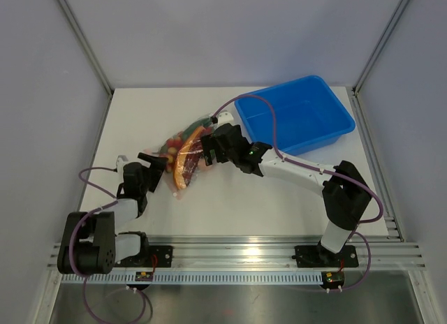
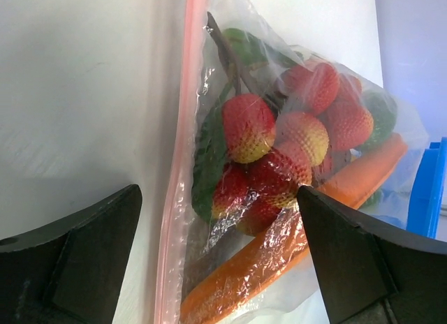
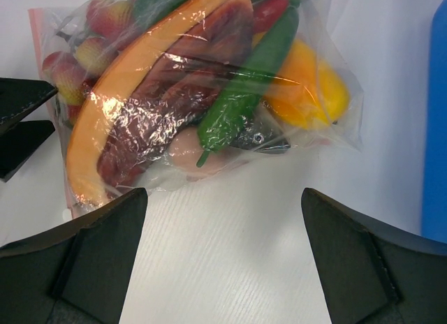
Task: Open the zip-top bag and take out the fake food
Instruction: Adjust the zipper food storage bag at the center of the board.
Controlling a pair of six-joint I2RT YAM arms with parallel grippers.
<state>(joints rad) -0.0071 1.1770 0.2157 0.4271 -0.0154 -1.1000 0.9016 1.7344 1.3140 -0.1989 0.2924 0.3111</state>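
The zip-top bag (image 1: 183, 153) lies closed on the white table, full of fake food. In the left wrist view its pink zip strip (image 2: 183, 163) runs up between my open fingers, with red bumpy fruits (image 2: 272, 149) and an orange wedge (image 2: 279, 247) behind it. My left gripper (image 1: 160, 172) is open at the bag's zip edge, its jaws on either side of it. My right gripper (image 1: 207, 151) is open over bare table beside the bag's opposite edge. The right wrist view shows the bag (image 3: 174, 31) holding a green chili (image 3: 244, 93), a yellow fruit (image 3: 307, 86) and a grey fish (image 3: 262, 139).
A blue rectangular bin (image 1: 297, 114) stands at the back right, just behind the right arm; its edge shows in the left wrist view (image 2: 427, 191) and the right wrist view (image 3: 436, 128). Grey walls close the table's sides and back.
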